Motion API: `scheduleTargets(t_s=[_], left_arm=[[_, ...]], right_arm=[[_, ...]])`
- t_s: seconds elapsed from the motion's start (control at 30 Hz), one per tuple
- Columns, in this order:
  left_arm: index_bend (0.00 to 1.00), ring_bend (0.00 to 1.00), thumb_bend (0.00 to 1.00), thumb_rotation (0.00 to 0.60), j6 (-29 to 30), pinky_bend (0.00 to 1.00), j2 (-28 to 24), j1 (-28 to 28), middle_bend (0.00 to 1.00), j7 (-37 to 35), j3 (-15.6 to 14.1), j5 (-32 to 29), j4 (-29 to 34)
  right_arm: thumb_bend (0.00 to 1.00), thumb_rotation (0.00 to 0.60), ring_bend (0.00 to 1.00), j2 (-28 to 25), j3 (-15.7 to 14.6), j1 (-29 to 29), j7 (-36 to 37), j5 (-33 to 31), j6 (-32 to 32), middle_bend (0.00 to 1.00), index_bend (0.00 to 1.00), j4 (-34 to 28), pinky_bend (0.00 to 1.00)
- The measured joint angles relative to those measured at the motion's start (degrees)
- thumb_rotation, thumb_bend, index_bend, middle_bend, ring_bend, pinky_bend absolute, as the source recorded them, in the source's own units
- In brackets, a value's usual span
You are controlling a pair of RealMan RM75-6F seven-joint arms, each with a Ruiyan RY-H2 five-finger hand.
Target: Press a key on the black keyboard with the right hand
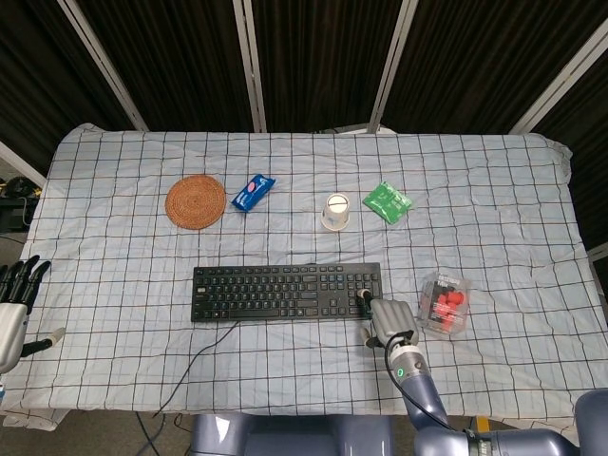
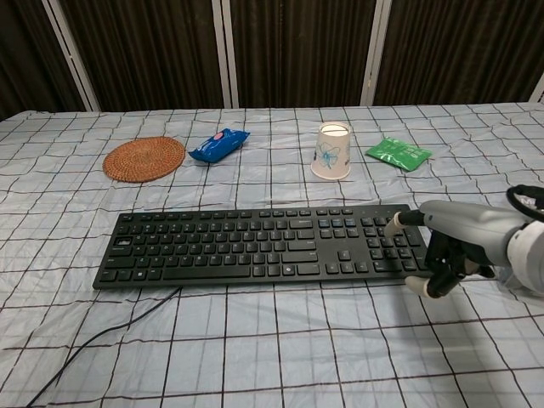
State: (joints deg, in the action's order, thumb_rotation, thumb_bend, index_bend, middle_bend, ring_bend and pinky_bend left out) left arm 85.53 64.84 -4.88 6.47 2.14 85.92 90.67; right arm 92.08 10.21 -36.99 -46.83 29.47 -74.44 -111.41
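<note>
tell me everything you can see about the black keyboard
The black keyboard is a full-size, plastic-looking board with a number pad at its right end. It lies flat on the checked tablecloth, long side facing the robot, near the table's front edge. A dark cable runs from its front left side toward the table edge. The right hand reaches one extended finger over its right end; contact is unclear.

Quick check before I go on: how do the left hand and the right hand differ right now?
The right hand sits at the right end of the black keyboard, one finger stretched onto the keys, the others curled under. The left hand is over the table's left edge, far from the keyboard, fingers straight and close together. The right hand shows in both views, the left only in the head view. Neither holds anything.
</note>
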Motion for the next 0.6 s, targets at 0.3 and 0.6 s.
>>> scheduleTargets(t_s=[0.3, 0.6], left_arm=[[0.00, 0.00, 0.07, 0.600, -0.2, 0.00, 0.0, 0.0, 0.00, -0.2, 0.1, -0.4, -0.2], [0.00, 0.00, 0.07, 0.600, -0.4, 0.00, 0.1, -0.2, 0.00, -0.3, 0.2, -0.5, -0.3]], right_arm=[[0.42, 0.600, 0.88, 0.2, 0.4, -1.1, 0.8, -1.8, 0.6, 0.92, 0.14, 1.8, 0.83], [0.42, 0.600, 0.88, 1.3, -0.5, -1.4, 1.1, -2.8, 0.9, 0.92, 0.14, 2.8, 0.83]])
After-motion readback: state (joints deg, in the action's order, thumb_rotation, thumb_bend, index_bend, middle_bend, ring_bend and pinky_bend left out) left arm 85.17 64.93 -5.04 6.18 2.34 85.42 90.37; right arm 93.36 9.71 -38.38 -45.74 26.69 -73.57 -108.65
